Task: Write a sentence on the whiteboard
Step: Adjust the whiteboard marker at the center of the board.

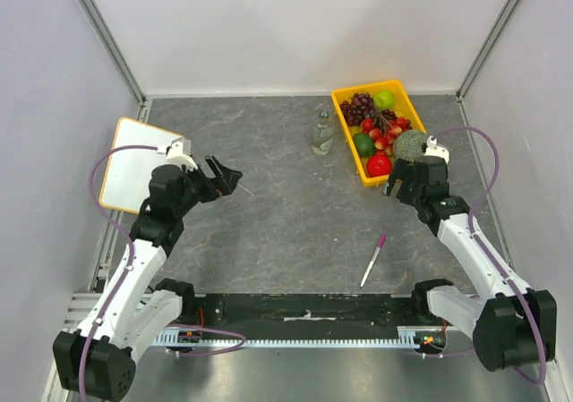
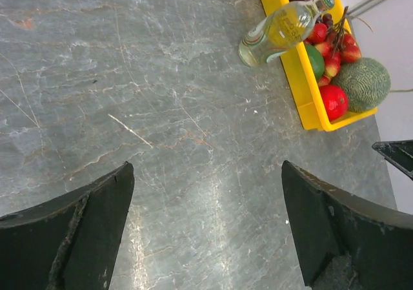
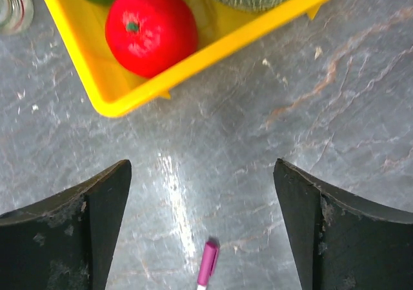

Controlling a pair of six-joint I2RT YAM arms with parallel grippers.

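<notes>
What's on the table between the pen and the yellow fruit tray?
Nothing: bare grey table separates the pen from the yellow tray, clearest in the right wrist view.

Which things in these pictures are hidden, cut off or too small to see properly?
Whiteboard: top view, its near right corner is hidden behind the left arm; neither wrist view shows it.
Marker: right wrist view, only the pink cap shows; the bottom edge cuts the rest.
Glass bottle: right wrist view, cut off at the top left corner; label too small to read in the top view.
</notes>
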